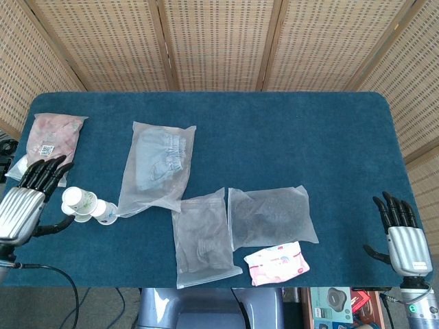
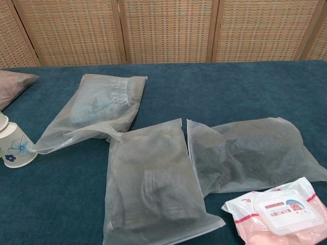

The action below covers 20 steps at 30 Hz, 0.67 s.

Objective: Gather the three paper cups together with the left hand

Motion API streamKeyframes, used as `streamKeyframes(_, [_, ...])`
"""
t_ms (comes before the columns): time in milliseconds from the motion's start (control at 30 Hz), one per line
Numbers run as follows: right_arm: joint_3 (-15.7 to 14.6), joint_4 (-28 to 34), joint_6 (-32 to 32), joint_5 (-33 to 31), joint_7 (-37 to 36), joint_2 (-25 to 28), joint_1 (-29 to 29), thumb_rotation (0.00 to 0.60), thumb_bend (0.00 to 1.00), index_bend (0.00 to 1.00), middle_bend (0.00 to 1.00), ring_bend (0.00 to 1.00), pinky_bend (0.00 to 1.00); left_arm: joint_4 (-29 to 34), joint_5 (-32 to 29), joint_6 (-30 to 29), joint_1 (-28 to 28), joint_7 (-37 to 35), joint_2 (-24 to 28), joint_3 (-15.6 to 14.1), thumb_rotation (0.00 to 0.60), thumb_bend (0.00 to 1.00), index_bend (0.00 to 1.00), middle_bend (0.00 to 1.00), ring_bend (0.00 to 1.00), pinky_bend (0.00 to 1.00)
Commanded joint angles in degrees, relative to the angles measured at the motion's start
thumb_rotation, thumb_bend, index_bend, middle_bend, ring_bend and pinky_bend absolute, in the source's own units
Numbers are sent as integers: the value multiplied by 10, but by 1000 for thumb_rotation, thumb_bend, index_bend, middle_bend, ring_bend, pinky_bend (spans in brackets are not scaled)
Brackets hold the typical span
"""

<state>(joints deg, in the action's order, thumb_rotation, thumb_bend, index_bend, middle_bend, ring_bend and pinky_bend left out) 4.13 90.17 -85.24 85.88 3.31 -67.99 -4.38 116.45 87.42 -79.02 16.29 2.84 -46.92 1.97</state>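
Observation:
Three white paper cups with a flower print sit bunched together near the table's front left: one (image 1: 73,197), a second (image 1: 85,206) against it, and a third (image 1: 106,211) touching the corner of a clear bag. In the chest view one cup (image 2: 16,148) shows at the left edge, with the rim of another (image 2: 2,121) behind it. My left hand (image 1: 24,200) hovers just left of the cups, its fingers spread and nothing in it; its thumb reaches toward the nearest cup. At the front right corner my right hand (image 1: 400,232) is open and empty.
A clear bag of light clothing (image 1: 156,166) lies right beside the cups. Two more bags (image 1: 202,237) (image 1: 269,216) and a pink wipes pack (image 1: 276,262) are at the front middle. A pink bagged item (image 1: 53,135) lies at the far left. The blue table (image 1: 288,137) is bordered by wicker screens.

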Motion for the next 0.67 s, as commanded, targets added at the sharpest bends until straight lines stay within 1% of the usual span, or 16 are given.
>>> streamKeyframes(33, [-3, 1, 0, 6, 4, -1, -2, 600, 93, 0, 0, 0, 0, -59, 63, -70, -66, 79, -148, -36, 600, 260, 26, 0, 0, 0])
streamKeyframes(133, [-4, 0, -4, 14, 11, -4, -2, 600, 94, 0, 0, 0, 0, -101, 68, -81, -78, 95, -215, -38, 600, 260, 21, 0, 0, 0])
streamKeyframes(200, [-5, -2, -6, 16, 13, -6, -2, 600, 93, 0, 0, 0, 0, -126, 63, -86, -83, 125, -244, -32, 600, 260, 22, 0, 0, 0])
streamKeyframes(300, [-4, -2, -6, 15, 15, -7, -2, 600, 94, 0, 0, 0, 0, -147, 57, -92, -87, 163, -268, -24, 600, 260, 21, 0, 0, 0])
streamKeyframes(467, [-5, -4, 0, 12, 17, -10, -4, 600, 93, 0, 0, 0, 0, -161, 47, -90, -88, 178, -284, -17, 600, 260, 22, 0, 0, 0])
streamKeyframes(667, [-7, -7, 6, 12, 21, -14, -6, 600, 93, 0, 0, 0, 0, -161, 38, -83, -89, 174, -281, -16, 600, 261, 21, 0, 0, 0])
